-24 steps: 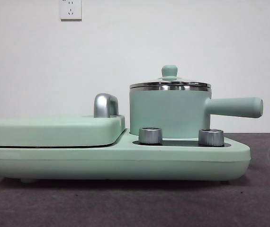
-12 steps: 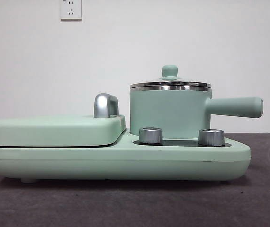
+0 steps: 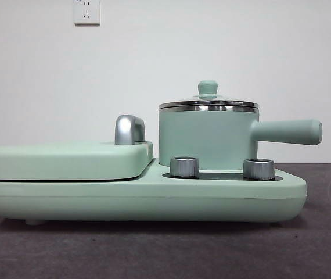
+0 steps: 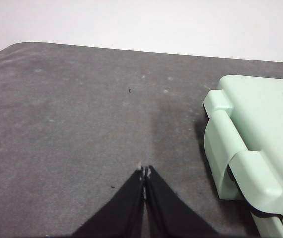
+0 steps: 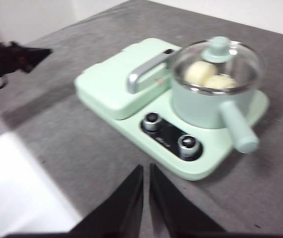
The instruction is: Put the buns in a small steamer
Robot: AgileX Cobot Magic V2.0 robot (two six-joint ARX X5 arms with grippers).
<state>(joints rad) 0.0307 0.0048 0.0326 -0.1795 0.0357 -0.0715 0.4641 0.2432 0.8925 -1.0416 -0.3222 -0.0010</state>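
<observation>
The left gripper (image 4: 144, 172) is hovering over bare table, jaws pressed together. The buns (image 5: 207, 75) are sitting inside the lidded small steamer (image 3: 207, 139). The right gripper (image 5: 146, 168) is hanging nearby, jaws nearly closed.

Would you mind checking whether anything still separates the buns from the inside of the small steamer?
Nothing visible does: the buns already lie inside the small steamer, seen through its glass lid, which sits on the pot. Both the left gripper and right gripper hang shut, away from it.
</observation>
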